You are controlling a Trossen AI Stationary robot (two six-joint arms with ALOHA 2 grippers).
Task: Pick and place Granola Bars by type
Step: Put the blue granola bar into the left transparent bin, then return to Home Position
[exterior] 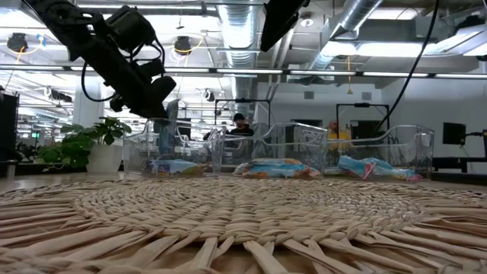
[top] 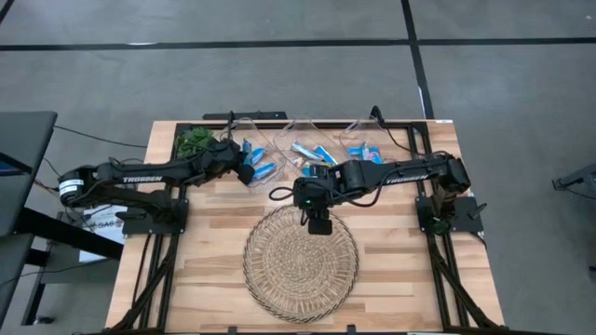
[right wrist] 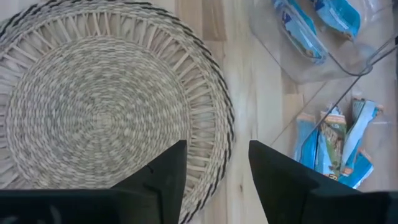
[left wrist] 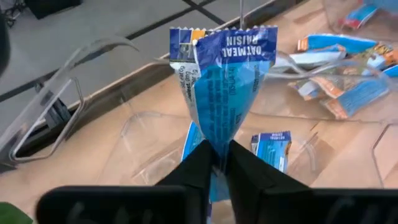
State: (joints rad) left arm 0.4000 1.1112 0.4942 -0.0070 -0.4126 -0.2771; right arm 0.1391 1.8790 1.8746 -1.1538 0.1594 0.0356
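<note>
Granola Bars fill the clear bins [top: 307,140] at the table's far edge; a blue bar [left wrist: 225,93] marked "OATMEAL RAISIN" hangs pinched in the left gripper [left wrist: 216,163] above the left bin. "TROSSEN" marks both arms. Right gripper [right wrist: 217,165], fingers spread and empty, hovers over the wicker tray [top: 279,279].

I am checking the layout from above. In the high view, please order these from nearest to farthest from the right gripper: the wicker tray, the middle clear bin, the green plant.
1. wicker tray: the right gripper hangs over its far rim.
2. middle clear bin: behind the gripper, at the table's far edge.
3. green plant: far left corner, beyond the left arm.
</note>
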